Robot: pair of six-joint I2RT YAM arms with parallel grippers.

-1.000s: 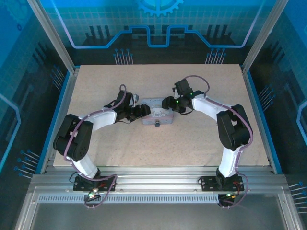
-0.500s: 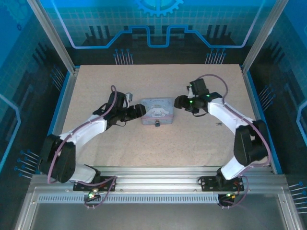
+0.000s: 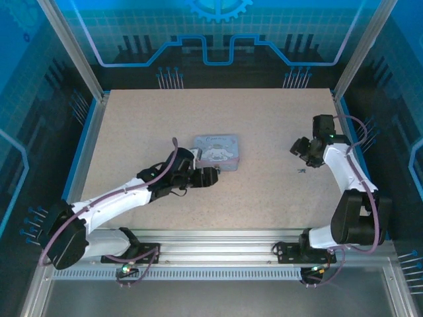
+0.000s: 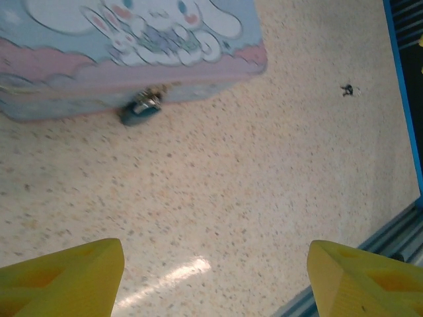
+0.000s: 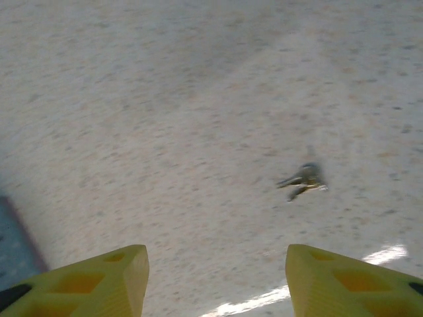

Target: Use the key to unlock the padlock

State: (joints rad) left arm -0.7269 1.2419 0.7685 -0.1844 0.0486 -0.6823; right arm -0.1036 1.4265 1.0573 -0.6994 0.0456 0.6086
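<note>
Pale blue cartoon-printed tin (image 4: 132,39), dark padlock (image 4: 141,109), speckled table (image 4: 231,198)

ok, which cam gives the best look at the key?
Right wrist. The key lies on the table ahead of the open jaws, largest here, though blurred. Left wrist shows it as a dark speck at far right; top external shows a tiny mark near the right gripper.

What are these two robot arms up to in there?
They are set up to open a small padlock at the front edge of a cartoon tin. Nothing is held at this moment. The left gripper is open just in front of the padlock, and the right gripper is open near the key lying on the table.
</note>
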